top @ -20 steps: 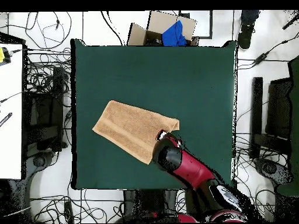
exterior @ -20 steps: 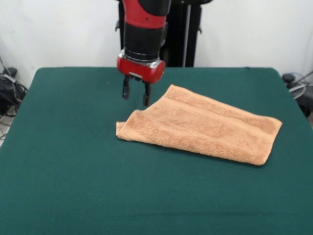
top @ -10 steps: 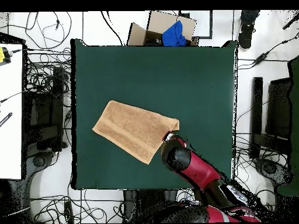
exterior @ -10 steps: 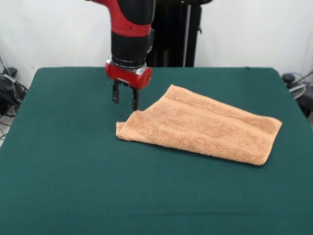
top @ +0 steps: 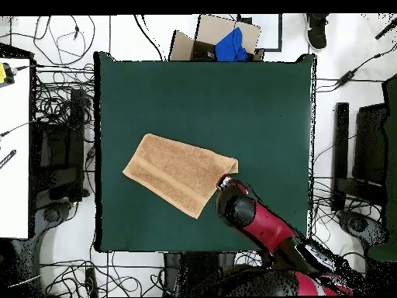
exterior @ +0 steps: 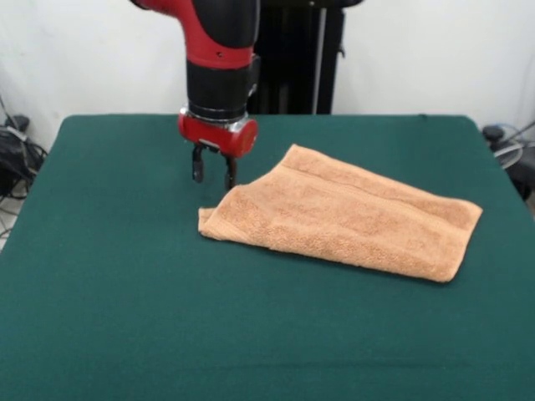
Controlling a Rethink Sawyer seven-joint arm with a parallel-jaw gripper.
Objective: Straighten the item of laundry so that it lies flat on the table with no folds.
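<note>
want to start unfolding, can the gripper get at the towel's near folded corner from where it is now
Probably yes. The gripper hangs open just beside the folded corner of the orange-tan towel, and nothing but bare green table lies between them; a short move down and across looks enough.

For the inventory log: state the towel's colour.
Light orange-tan, plain terry; the hand towel shows best in the front view, on the dark green table.
</note>
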